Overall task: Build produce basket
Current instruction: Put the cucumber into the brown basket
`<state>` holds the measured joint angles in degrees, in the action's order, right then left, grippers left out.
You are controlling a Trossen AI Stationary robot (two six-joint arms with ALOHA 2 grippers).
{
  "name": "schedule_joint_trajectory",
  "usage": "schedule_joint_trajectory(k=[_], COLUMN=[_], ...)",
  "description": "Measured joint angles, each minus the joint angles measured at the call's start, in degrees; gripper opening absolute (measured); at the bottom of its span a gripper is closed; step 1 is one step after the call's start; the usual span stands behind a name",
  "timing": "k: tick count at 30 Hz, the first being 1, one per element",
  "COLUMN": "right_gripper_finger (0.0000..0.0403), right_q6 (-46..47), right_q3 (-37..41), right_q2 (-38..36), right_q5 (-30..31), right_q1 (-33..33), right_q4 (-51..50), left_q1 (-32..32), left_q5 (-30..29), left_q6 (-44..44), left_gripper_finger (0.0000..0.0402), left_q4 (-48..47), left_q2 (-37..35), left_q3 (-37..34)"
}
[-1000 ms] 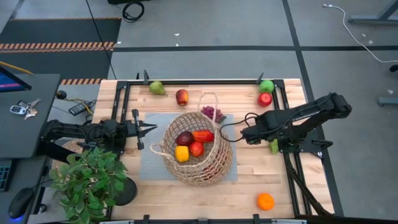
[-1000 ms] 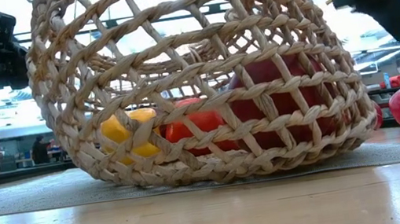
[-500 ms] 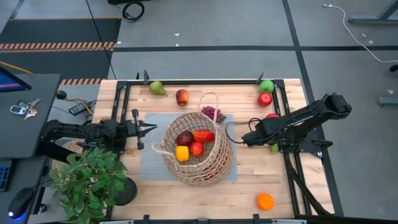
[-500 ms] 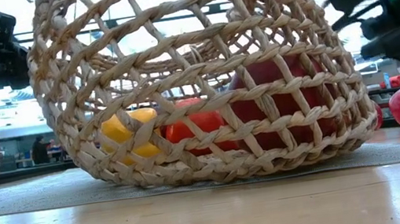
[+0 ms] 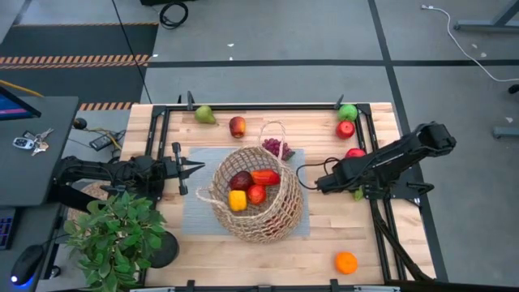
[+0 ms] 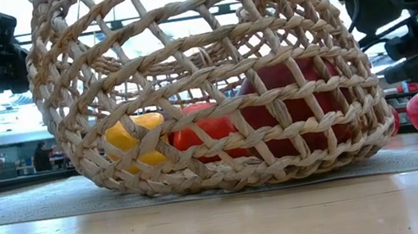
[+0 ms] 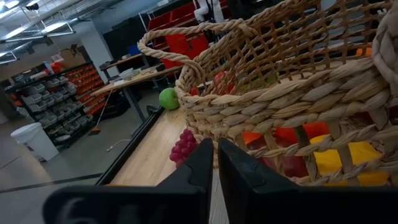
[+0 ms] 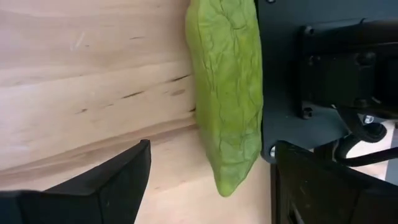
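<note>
Since a second ago the right gripper (image 5: 312, 185) has come down toward the table beside the basket, uncovering a red apple (image 5: 355, 152) behind it. Left of the basket, a potted plant (image 5: 113, 235) stands at the near corner, and the left gripper (image 5: 199, 168) waits pointing at the basket's left side, its fingers (image 7: 208, 165) pressed together on nothing. The basket lies tipped on a grey mat (image 5: 195, 207) at the table's middle, holding a yellow pepper (image 5: 237, 199), a dark red piece (image 5: 241, 180) and red pieces (image 5: 261, 185). Behind the basket sit a pear (image 5: 204, 114), an apple (image 5: 237, 126) and purple grapes (image 5: 277, 148), the grapes close to its handle. Right of the basket, the right gripper hangs with its fingers (image 8: 93, 186) spread apart and empty, over a long, wrinkled green vegetable (image 8: 227, 93) lying against the arm's base. Farther right, a green apple (image 5: 348, 112) and a red one (image 5: 345, 129) sit at the back corner, and an orange (image 5: 346, 263) lies near the front edge.
</note>
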<state>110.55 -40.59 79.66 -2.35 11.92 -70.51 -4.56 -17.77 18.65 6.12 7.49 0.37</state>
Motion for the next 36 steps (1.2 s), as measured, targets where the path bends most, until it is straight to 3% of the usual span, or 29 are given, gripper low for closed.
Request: schedule_joint_trajectory(k=[24, 36], right_gripper_finger=[0.0343, 0.0195], right_q6=[-1.01, -0.49], right_q3=[-0.24, -0.25], right_q2=[13.03, 16.61], right_q5=[-0.57, -1.09], right_q1=[-0.87, -0.85], right_q4=[2.02, 3.02], left_q1=[0.0, 0.0], left_q5=[0.01, 0.01], left_q6=[0.0, 0.0], left_gripper_finger=[0.0033, 0.0033], left_q4=[-0.02, 0.01], left_q2=[-0.01, 0.01], left_q3=[-0.01, 0.01])
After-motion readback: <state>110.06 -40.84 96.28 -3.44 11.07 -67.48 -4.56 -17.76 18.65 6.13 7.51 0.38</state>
